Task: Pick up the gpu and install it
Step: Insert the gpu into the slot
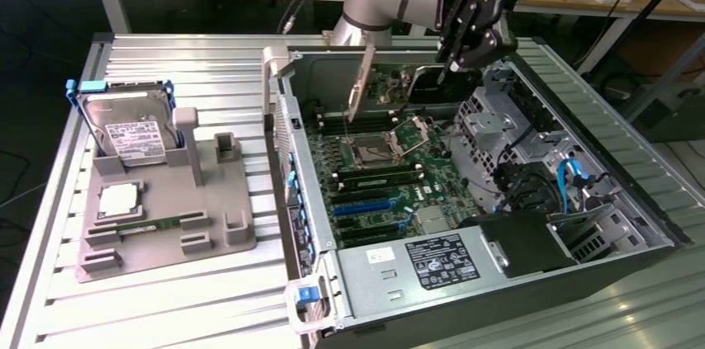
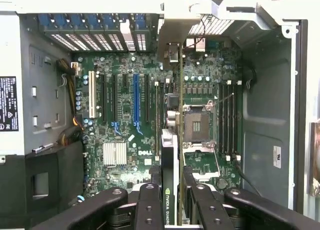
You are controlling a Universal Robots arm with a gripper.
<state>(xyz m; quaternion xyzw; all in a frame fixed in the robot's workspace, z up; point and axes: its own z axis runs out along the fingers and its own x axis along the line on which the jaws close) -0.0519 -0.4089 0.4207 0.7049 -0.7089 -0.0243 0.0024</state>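
Slatted metal table (image 1: 165, 299), open computer case (image 1: 617, 143), claw (image 2: 170, 210) clamped on gpu (image 2: 169, 155) over motherboard (image 2: 125, 104) (wrist view: card edge-on, green logo (image 2: 168, 191)).

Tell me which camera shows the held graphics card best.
The exterior view: the gpu shows its broad side and metal bracket over the motherboard. The wrist view sees it edge-on, a thin strip between the fingers.

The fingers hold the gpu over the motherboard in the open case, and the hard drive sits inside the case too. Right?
No. The hard drive stands in the grey fixture outside the case, as the exterior view shows. The fingers do hold the gpu.
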